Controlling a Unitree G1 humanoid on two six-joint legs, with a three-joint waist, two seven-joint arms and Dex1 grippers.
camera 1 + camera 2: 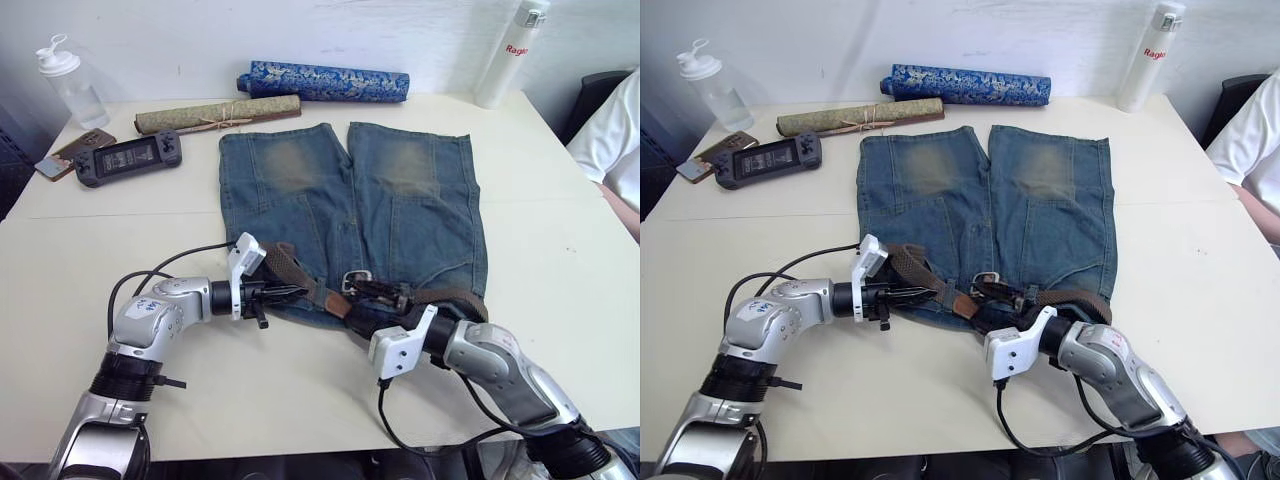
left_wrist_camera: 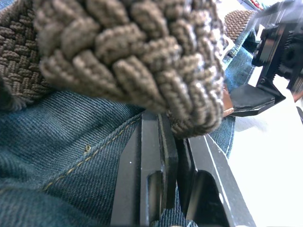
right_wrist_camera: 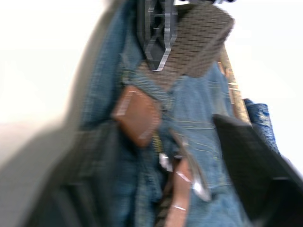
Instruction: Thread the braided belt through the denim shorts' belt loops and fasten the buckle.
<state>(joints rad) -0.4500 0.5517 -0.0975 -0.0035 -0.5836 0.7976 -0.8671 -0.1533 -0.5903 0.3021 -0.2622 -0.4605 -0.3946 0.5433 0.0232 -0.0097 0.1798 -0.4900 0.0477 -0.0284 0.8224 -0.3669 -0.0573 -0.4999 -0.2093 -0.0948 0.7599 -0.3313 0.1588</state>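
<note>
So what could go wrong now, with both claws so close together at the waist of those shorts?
The left gripper is pinched shut on the braided belt, which bunches over its fingers; a pull could drag the denim shorts along instead of feeding the belt. The right gripper works right beside the buckle, so the two grippers might bump. The tan tip may miss the buckle.

Both arms were silver-grey metal segments with black ribbed joints. Each wrist carried a white angular camera bracket. Black cables looped from both forearms. Left gripper (image 1: 290, 292) and right gripper (image 1: 385, 292) had two black fingers each. Left forearm bore a small blue-marked sticker.
</note>
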